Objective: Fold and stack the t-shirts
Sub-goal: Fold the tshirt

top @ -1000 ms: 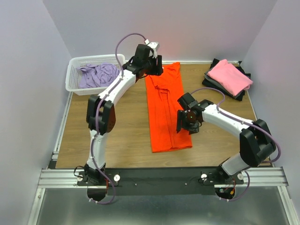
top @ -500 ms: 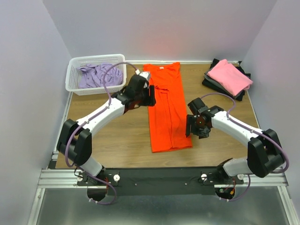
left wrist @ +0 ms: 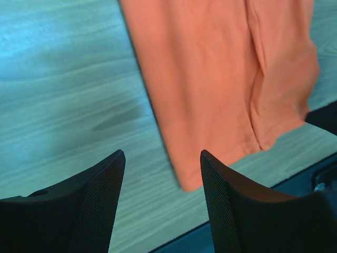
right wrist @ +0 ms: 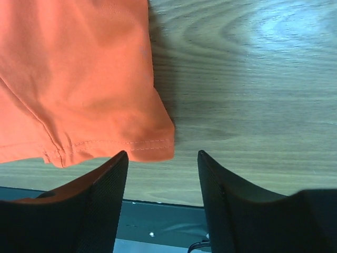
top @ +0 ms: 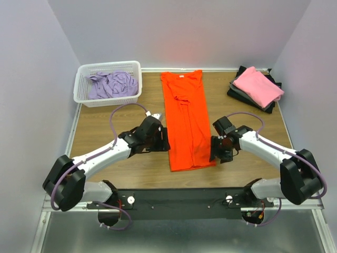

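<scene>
Orange t-shirt (top: 185,121) folded lengthwise, wooden table (top: 92,126)

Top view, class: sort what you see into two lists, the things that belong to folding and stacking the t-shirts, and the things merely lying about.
Belongs to the job: orange t-shirt, laid flat mid-table; pink t-shirt, folded on top of the dark folded shirts; lavender t-shirt, crumpled in the basket.

Merely there: white basket; wooden table.

Orange t-shirt (top: 184,116) matt soft cloth; table (top: 89,126) smooth wood grain.
</scene>
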